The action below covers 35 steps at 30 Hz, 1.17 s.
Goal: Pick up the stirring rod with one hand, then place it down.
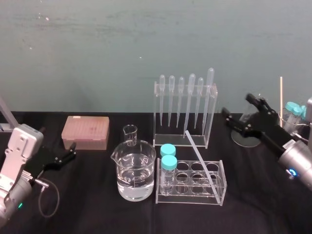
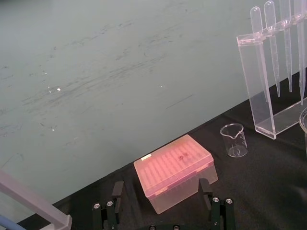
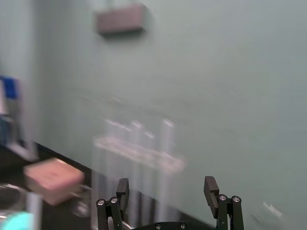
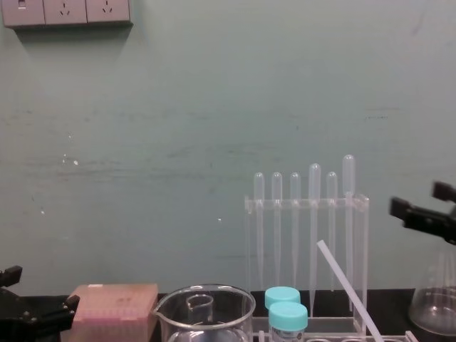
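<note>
The stirring rod (image 1: 201,160), a thin translucent white stick, rests slanted across the clear test-tube rack (image 1: 222,191); its upper end leans toward the pipette stand, and it also rises from the rack in the chest view (image 4: 345,283). My right gripper (image 1: 238,106) hovers open and empty above the table, right of the rod and apart from it, with its fingers (image 3: 211,188) spread wide. The left gripper (image 1: 68,155) sits low at the left beside the pink box, open with nothing between its fingers (image 2: 117,192).
A water-filled beaker (image 1: 135,173) and a small beaker (image 1: 130,134) stand left of the rack. Two teal-capped vials (image 1: 168,163) sit in the rack. A pipette stand (image 1: 185,105) is behind, a pink tip box (image 1: 86,131) at left, a flask (image 1: 247,132) at right.
</note>
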Tool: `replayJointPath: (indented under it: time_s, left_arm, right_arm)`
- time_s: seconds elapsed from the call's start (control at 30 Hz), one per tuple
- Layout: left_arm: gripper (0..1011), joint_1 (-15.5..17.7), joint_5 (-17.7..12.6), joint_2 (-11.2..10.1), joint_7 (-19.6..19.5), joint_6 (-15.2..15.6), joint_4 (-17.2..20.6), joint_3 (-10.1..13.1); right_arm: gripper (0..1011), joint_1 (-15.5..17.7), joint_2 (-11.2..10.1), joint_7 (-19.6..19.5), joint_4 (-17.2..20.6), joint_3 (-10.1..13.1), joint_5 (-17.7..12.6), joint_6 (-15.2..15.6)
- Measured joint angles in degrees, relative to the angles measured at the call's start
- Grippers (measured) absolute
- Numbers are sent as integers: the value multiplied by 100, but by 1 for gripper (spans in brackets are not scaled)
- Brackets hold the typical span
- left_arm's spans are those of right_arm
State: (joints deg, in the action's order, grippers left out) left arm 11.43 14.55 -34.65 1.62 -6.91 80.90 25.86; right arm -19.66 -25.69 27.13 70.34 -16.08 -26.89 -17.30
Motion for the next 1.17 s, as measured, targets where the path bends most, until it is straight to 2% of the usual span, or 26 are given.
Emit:
replayJointPath:
  time_s: [0.03, 0.07, 0.17, 0.2, 0.27, 0.3, 0.33, 1.17]
  left_arm:
    - [1000, 0, 0, 0, 0, 0, 0, 0]
    - [1000, 0, 0, 0, 0, 0, 0, 0]
    - [1000, 0, 0, 0, 0, 0, 0, 0]
    - [1000, 0, 0, 0, 0, 0, 0, 0]
    - [1000, 0, 0, 0, 0, 0, 0, 0]
    - [1000, 0, 0, 0, 0, 0, 0, 0]
    - [1000, 0, 0, 0, 0, 0, 0, 0]
    - [1000, 0, 0, 0, 0, 0, 0, 0]
  right_arm:
    - [1000, 57, -27, -218, 32, 50, 81, 193]
    - [1000, 57, -27, -218, 32, 50, 81, 193]
    - [1000, 175, -90, -561, 78, 107, 225, 695]
    - [1000, 175, -90, -561, 78, 107, 225, 695]
    - [1000, 252, -112, -642, 87, 111, 263, 1056]
    - [1000, 252, -112, -642, 87, 111, 263, 1056]
    - [1000, 284, -110, -645, 87, 119, 259, 1203]
    - [1000, 253, -107, -632, 80, 103, 254, 1072]
